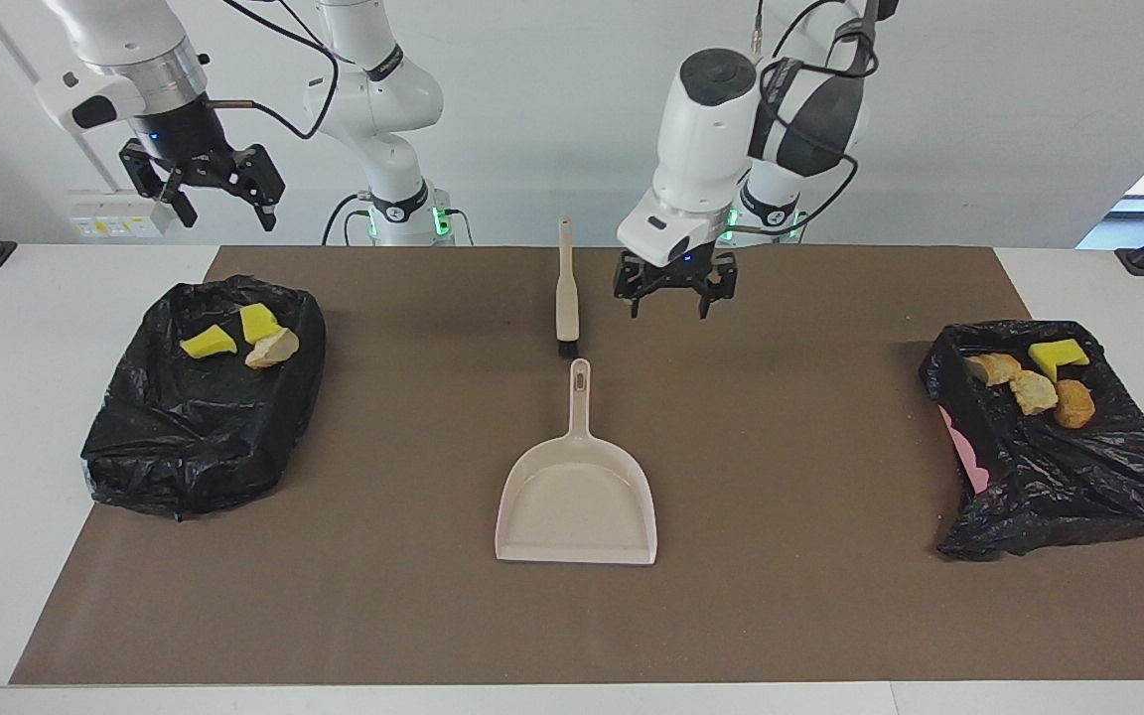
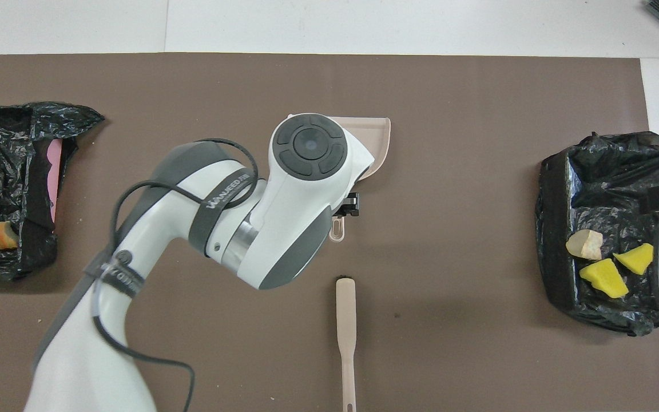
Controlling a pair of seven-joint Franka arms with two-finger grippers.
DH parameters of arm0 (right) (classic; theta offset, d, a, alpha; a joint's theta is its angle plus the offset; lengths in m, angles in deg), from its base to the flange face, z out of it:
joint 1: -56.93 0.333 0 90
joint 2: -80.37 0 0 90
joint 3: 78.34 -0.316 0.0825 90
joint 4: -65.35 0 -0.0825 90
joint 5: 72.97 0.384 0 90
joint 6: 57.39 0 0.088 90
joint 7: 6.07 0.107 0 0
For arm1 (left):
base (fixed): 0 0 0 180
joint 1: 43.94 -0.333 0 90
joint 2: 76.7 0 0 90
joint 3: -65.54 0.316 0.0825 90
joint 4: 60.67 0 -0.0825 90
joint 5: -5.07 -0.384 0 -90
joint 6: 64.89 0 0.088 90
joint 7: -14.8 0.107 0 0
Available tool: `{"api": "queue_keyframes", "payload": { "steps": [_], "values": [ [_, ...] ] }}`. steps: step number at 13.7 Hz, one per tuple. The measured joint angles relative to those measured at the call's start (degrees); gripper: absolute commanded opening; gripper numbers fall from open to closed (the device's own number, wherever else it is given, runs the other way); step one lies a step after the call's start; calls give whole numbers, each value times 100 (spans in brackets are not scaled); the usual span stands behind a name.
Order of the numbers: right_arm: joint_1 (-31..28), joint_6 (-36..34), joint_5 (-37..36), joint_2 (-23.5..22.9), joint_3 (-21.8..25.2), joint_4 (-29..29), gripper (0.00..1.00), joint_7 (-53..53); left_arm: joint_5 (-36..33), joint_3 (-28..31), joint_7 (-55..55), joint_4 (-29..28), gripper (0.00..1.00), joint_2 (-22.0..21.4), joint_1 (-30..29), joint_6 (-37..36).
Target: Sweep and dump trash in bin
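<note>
The beige dustpan [image 1: 577, 501] lies flat mid-mat, its handle [image 1: 580, 395] pointing at the robots; nothing holds it. In the overhead view the left arm covers most of the dustpan [image 2: 381, 143]. My left gripper [image 1: 671, 304] hangs open and empty in the air, over the mat by the handle's tip. The trash lies in two black-lined bins. Two yellow wedges [image 1: 208, 344] and a tan chunk [image 1: 274, 349] sit in the bin [image 1: 185, 447] at the right arm's end. Bread pieces [image 1: 1033, 391] and a yellow wedge [image 1: 1058, 354] sit in the other bin [image 1: 1069, 477]. My right gripper [image 1: 221, 211] waits open, high over the first bin.
A beige brush [image 1: 565, 288] lies on the brown mat [image 1: 810, 596] just nearer to the robots than the dustpan's handle, in line with it. The brush [image 2: 345, 332] shows almost whole from overhead. White table borders the mat at both ends.
</note>
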Motion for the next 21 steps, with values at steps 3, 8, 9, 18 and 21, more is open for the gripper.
{"api": "queue_keyframes", "payload": {
  "steps": [3,8,9,18,21],
  "values": [
    [1,0,0,-2,0,0,100,0,-2,20,788,-167,100,-551,-556,-294],
    [5,0,0,-2,0,0,100,0,-6,49,2207,-91,100,-934,-1588,-458],
    [7,0,0,-2,0,0,100,0,-8,58,2524,25,100,-963,-1814,-600],
    [4,3,0,-2,3,0,100,0,-5,66,3364,1256,100,-788,-2608,-2204],
    [5,14,0,-2,2,0,100,0,-4,59,3349,1268,100,-827,-2608,-2329]
  ]
}}
